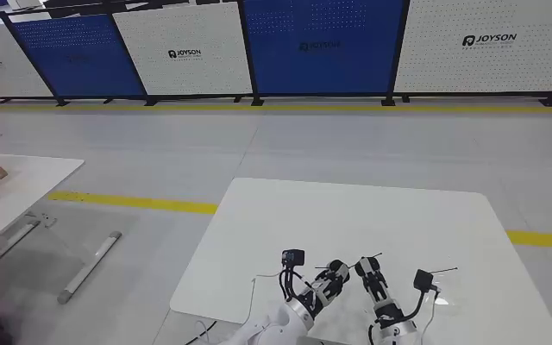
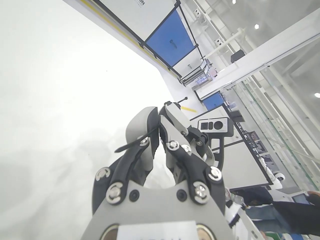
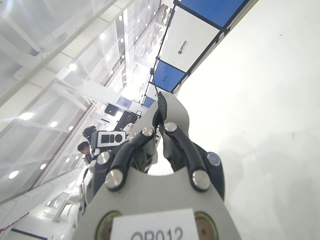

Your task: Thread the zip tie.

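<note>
A thin black zip tie (image 2: 135,144) is pinched between the pads of my left gripper (image 2: 158,123), which is shut on it; one end pokes out sideways past the finger. My right gripper (image 3: 160,106) is shut on the zip tie (image 3: 155,82) too, and the strap's head end juts beyond its fingertips. That head end (image 2: 185,98) also shows past my left fingers. From above, the left gripper (image 1: 342,269) and the right gripper (image 1: 369,263) sit tip to tip, well above the near part of the white table (image 1: 345,216).
The table stretches away bare toward its far edge. A second white table (image 1: 34,172) stands to the left across grey floor with a yellow line (image 1: 129,201). Blue and white panels (image 1: 319,47) wall off the back.
</note>
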